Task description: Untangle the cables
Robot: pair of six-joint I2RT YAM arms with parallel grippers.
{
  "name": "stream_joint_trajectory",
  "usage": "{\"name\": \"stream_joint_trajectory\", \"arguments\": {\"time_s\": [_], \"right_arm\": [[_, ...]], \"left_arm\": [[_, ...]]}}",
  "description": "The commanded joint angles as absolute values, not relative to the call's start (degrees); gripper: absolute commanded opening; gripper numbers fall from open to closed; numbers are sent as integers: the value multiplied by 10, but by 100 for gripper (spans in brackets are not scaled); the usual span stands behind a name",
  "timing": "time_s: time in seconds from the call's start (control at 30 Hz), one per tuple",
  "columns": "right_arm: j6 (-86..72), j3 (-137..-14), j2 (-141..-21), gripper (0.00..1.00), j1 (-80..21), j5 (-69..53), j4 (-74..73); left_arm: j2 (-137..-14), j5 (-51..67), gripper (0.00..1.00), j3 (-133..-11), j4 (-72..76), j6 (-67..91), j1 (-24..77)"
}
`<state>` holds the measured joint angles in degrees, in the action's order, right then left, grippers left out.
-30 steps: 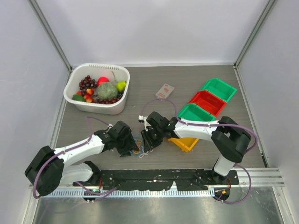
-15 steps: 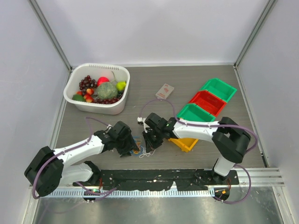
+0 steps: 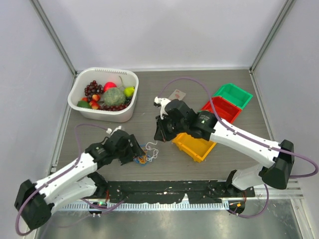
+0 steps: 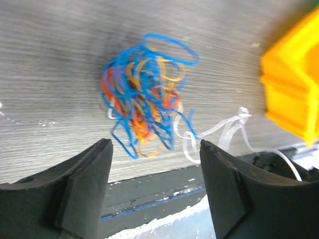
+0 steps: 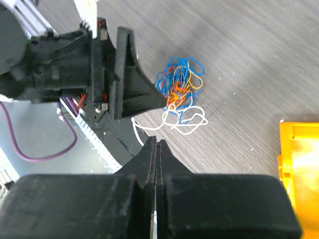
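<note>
Left gripper (image 4: pixel 155 149): released, fingers spread wide, tips low at the near edge of the cables (image 4: pixel 142 99). Right gripper (image 5: pixel 156 143): clenched tight, raised above the tangle. Cables: one blue, orange and red knot, on the table (image 3: pixel 149 82), near the yellow bin (image 3: pixel 194 145), white cable pulled up in the right gripper. Table: grey wood-grain. Surround: pale walls (image 3: pixel 164 30), metal corner posts (image 3: pixel 52 35).
</note>
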<state>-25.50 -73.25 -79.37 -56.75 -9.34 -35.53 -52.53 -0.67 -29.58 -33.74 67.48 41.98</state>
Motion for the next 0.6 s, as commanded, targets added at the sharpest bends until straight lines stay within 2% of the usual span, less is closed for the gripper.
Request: {"name": "stream_joint_trajectory", "arguments": {"time_s": [0.0,0.07,0.1,0.13,0.2,0.27,0.37,0.57], "right_arm": [[-275,-831,-767,1,-560,-45,-415],[-286,-876,-771,1,-557,-46,-431],[-293,-906,-773,1,-556,-47,-438],[-296,-918,-773,1,-556,-47,-440],[-315,-949,-768,1,-555,-47,-438],[-332,-976,-764,1,-555,-50,-430],[-363,-1006,-761,1,-555,-57,-410],[-409,-1051,-774,1,-555,-75,-381]], "left_arm": [[-427,-19,80,-354,-364,591,418],[-388,-12,82,-376,-368,557,418],[-361,-10,80,-388,-367,531,418],[-340,-5,69,-397,-358,507,418],[-302,16,61,-413,-327,464,418],[-265,30,62,-411,-273,424,418],[-222,47,78,-390,-139,379,419],[-279,155,83,-408,-23,302,418]]}}
